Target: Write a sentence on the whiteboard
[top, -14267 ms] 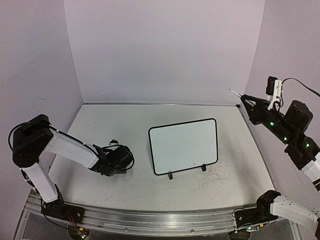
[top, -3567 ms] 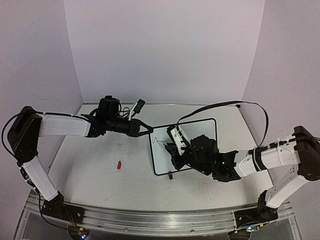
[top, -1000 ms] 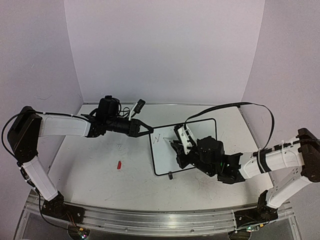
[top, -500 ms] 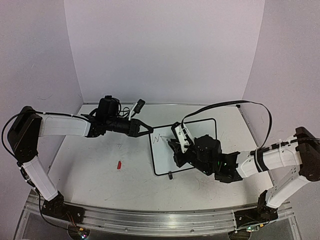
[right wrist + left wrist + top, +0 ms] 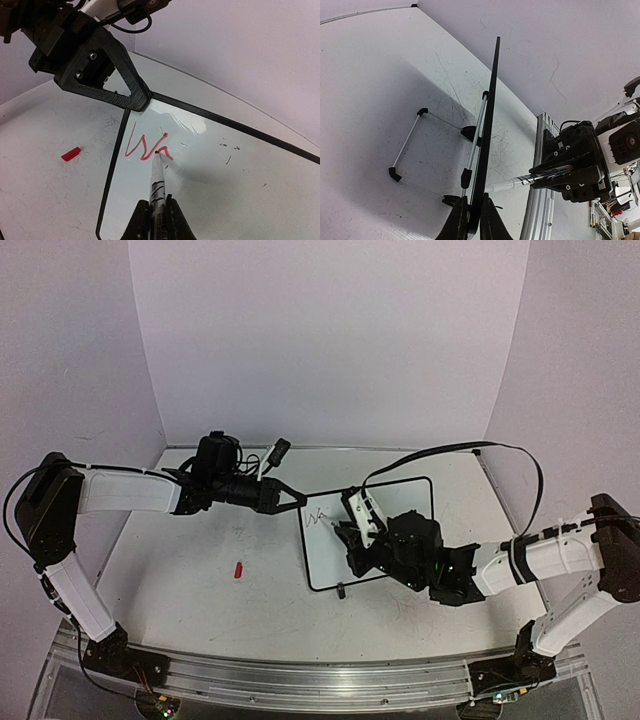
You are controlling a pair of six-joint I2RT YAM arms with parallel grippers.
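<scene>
At the left of the worktop (image 5: 200, 580) a small red marker cap (image 5: 238, 569) lies alone, well apart from the board. Just right of it, the left pincer (image 5: 297, 498) is closed down on the top left corner of the whiteboard (image 5: 322, 558), its jaws nipping the thin black frame edge-on. The board stands propped at a tilt near the worktop's middle, long axis running left to right. Of the sentence (image 5: 147, 146) only a red "W" and the start of a second letter, possibly an "a", show close to that held corner. The marker (image 5: 158, 180) has its tip on or just at the last red stroke, and the right pincer (image 5: 156, 207) is shut tight around its barrel, coming in from the board's lower right. The bare white lies to the right of the tip along the long axis, so the writing likely has to travel away from the clamped corner, and the right arm is the nearer one for it
</scene>
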